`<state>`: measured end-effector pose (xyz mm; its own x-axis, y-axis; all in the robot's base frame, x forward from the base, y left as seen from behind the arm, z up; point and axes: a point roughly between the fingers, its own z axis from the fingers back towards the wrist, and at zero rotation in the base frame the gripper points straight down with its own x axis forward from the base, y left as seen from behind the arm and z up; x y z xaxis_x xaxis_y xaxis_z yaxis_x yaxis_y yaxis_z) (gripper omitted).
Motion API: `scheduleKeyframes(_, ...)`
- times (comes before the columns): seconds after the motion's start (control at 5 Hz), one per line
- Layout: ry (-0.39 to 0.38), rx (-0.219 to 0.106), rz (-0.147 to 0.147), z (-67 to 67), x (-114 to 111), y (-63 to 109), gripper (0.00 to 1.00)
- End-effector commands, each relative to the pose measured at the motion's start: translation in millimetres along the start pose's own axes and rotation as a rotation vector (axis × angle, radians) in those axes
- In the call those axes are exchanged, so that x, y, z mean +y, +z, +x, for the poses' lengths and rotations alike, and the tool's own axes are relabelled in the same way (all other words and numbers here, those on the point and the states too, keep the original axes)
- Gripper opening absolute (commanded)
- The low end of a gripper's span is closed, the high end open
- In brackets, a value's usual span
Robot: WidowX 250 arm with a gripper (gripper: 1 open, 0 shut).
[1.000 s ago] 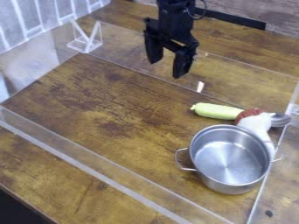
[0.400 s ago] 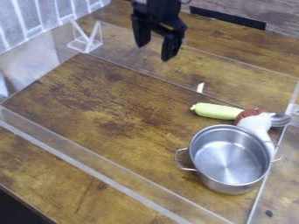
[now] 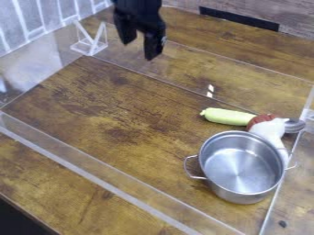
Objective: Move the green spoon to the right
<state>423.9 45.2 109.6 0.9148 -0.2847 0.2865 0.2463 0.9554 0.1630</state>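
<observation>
The pot (image 3: pixel 241 168) is set near the desk's (image 3: pixel 117 110) right edge; the end effector (image 3: pixel 141 50), released, is held above the far edge.

my end effector: black, blocky two-fingered end effector (image 3: pixel 140 46) | my fingers: dark, chunky, angular (image 3: pixel 152 48) | my upper body: black, bulky, soft-edged by blur | my screws, cables, markings: too blurred to tell

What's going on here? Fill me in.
A robot arm's pincer hangs open and blurred over the far left of the wooden table, holding nothing that I can make out. The green spoon lies near the right side, behind the steel pot, beside a red-and-white object.
</observation>
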Motion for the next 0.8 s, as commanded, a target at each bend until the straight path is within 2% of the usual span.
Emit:
scheduleKeyframes(0.0,0.022,-0.133,0.055,14.5,8.2,42.7,1.0)
scheduleKeyframes(0.2,0.02,-0.146,0.057,20.9,2.5,39.3,1.0)
scheduleKeyframes(0.4,0.02,-0.155,0.059,26.5,-4.0,35.7,0.0)
scheduleKeyframes(0.6,0.001,-0.172,0.061,29.2,-7.2,33.8,1.0)
